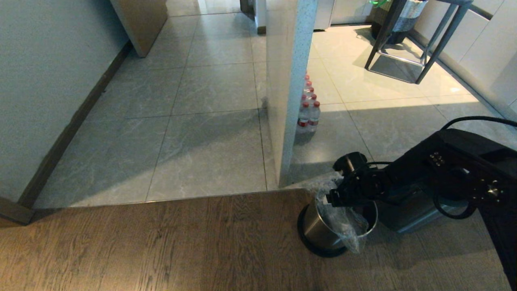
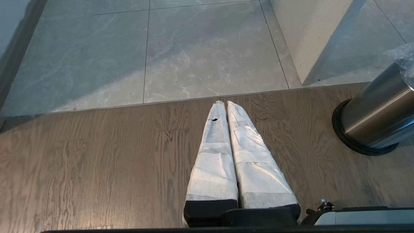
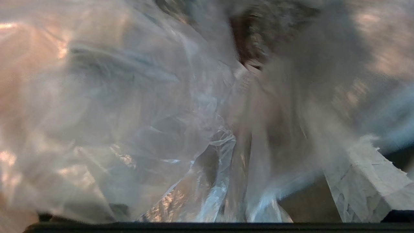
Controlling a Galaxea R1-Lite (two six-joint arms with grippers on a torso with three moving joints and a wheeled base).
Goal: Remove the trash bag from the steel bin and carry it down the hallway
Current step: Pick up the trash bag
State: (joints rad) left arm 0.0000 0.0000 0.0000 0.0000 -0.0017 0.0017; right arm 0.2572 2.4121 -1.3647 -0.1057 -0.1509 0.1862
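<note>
Two floors meet here: grey tiles (image 1: pixel 210 133) run off down the hallway, and wood planks (image 1: pixel 161 242) carry the steel bin (image 1: pixel 319 230) beside the pillar (image 1: pixel 288 89). Its clear bag (image 1: pixel 343 220) is still inside, spilling over the rim. Right tool (image 1: pixel 337 198) is spread wide in the plastic; left tool (image 2: pixel 225 104) hangs closed over planks.

Right claw (image 1: pixel 337 198) fingertips buried, blurred, inside crinkled trash bag (image 3: pixel 136 129)
</note>
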